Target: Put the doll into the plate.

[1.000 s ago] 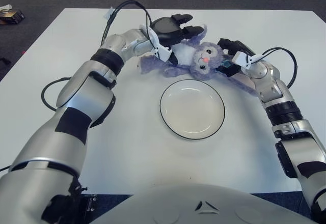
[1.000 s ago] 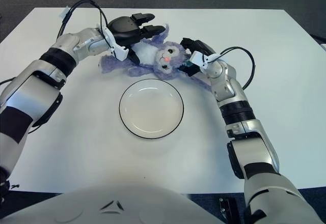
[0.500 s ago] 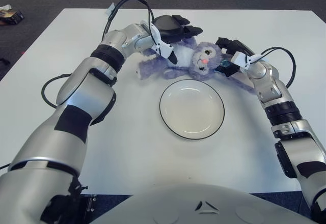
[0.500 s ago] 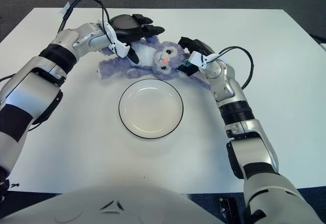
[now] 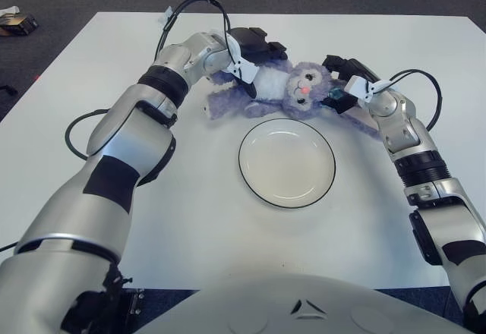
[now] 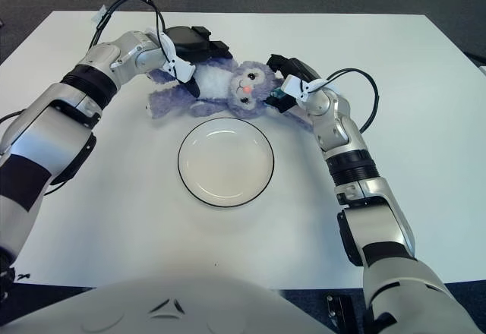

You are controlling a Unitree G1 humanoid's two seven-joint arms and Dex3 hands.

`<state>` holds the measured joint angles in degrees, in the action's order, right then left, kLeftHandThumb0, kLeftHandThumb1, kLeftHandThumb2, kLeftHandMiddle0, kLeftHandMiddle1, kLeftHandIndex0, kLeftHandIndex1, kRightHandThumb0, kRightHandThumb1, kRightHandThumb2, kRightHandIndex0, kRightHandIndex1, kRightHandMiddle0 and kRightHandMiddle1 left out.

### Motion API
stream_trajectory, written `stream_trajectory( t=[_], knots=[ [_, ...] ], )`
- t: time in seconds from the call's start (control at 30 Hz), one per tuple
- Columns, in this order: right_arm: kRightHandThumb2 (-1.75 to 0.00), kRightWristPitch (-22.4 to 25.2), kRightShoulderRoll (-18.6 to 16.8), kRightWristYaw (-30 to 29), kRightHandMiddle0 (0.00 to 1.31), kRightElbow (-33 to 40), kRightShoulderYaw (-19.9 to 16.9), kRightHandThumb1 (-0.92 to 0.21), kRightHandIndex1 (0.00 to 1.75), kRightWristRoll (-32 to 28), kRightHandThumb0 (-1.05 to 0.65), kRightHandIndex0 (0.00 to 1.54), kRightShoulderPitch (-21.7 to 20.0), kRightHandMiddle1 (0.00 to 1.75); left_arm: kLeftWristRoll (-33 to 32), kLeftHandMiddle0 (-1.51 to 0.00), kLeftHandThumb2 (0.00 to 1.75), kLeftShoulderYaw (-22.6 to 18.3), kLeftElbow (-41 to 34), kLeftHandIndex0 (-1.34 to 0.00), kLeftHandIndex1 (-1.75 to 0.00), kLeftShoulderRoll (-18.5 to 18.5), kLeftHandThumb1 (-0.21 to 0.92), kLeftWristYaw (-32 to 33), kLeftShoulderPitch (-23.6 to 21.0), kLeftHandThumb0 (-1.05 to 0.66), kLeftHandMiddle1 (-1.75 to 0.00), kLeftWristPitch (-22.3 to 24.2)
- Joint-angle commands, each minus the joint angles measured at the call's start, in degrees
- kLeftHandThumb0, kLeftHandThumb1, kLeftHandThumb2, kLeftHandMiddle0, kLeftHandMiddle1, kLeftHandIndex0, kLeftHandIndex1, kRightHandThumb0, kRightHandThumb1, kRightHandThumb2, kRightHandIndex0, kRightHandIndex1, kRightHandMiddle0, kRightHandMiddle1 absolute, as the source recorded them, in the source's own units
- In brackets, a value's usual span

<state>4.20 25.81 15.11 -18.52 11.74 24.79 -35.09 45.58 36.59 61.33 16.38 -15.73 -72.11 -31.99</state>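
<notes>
None of the placing is done yet — the purple doll [image 5: 277, 89] is lying on the white table [image 5: 190, 228] just beyond the plate [image 5: 286, 162], which is sitting bare. The left hand [image 5: 254, 45] is curling over its body, the right hand [image 5: 343, 82] is closed against its head — lifting and carrying are remaining.

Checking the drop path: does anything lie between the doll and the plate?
Nothing. In the left eye view, only a bare strip of table separates the doll from the plate. The left hand and right hand flank the doll.
</notes>
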Motion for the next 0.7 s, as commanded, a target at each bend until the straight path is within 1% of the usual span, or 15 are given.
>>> stream_trajectory(
  t=[0.0, 0.67],
  knots=[
    [-1.27, 0.65, 1.18, 0.43, 0.76, 1.38, -0.89, -0.34, 1.75, 0.01, 0.45, 0.58, -0.74, 1.75, 0.55, -0.14, 0.00, 0.68, 0.07, -0.23, -0.43, 0.39, 0.81, -1.39, -0.30, -0.81, -1.00, 0.91],
    [-1.28, 2.79, 1.43, 0.53, 0.76, 3.83, -1.72, -0.34, 1.75, -0.06, 0.46, 0.59, -0.31, 1.75, 0.24, -0.13, 0.00, 1.20, 0.07, -0.26, -0.36, 0.03, 0.82, -3.12, 1.24, -0.80, -0.98, 2.46]
  ],
)
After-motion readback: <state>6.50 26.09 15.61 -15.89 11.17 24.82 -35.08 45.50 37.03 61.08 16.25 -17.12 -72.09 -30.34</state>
